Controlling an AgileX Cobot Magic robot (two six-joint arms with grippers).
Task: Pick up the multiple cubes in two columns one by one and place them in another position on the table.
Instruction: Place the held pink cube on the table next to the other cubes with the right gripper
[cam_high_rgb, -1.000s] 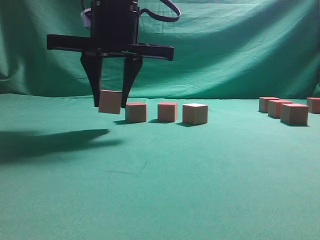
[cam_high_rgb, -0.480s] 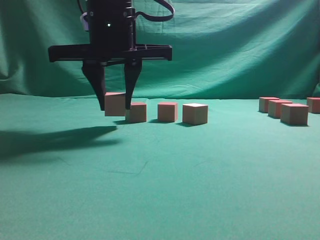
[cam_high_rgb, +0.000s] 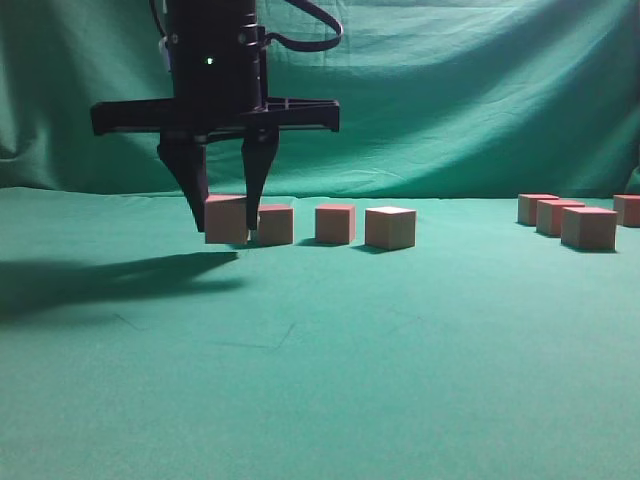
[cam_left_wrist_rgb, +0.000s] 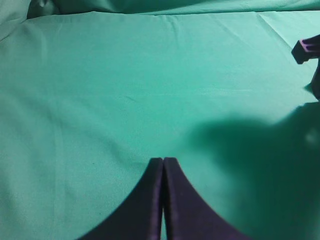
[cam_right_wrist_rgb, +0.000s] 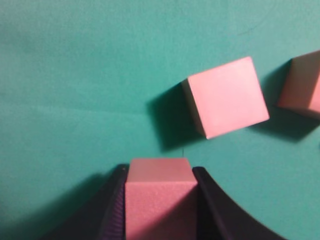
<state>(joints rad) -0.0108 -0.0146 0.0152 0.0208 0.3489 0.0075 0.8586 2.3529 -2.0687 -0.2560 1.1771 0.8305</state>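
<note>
My right gripper (cam_high_rgb: 226, 226) has reached across to the left of the exterior view and is shut on a pink cube (cam_high_rgb: 226, 220), one finger on each side. The cube is level and low, at about cloth height, at the left end of a row of three cubes (cam_high_rgb: 275, 224) (cam_high_rgb: 335, 223) (cam_high_rgb: 390, 227). In the right wrist view the held cube (cam_right_wrist_rgb: 160, 200) fills the jaws of the right gripper (cam_right_wrist_rgb: 159, 172), with another cube (cam_right_wrist_rgb: 227, 96) just ahead. My left gripper (cam_left_wrist_rgb: 163, 160) is shut and empty over bare green table (cam_left_wrist_rgb: 100, 100).
Several more cubes (cam_high_rgb: 589, 228) are grouped at the far right of the table (cam_high_rgb: 320, 380). The right arm's shadow (cam_high_rgb: 110, 280) falls to the left. A third cube (cam_right_wrist_rgb: 302, 82) shows at the right wrist view's edge. A green cloth backdrop hangs behind.
The right gripper has come down and slightly right with the cube, which has gone from hanging tilted above the cloth to level beside the row's leftmost cube.
</note>
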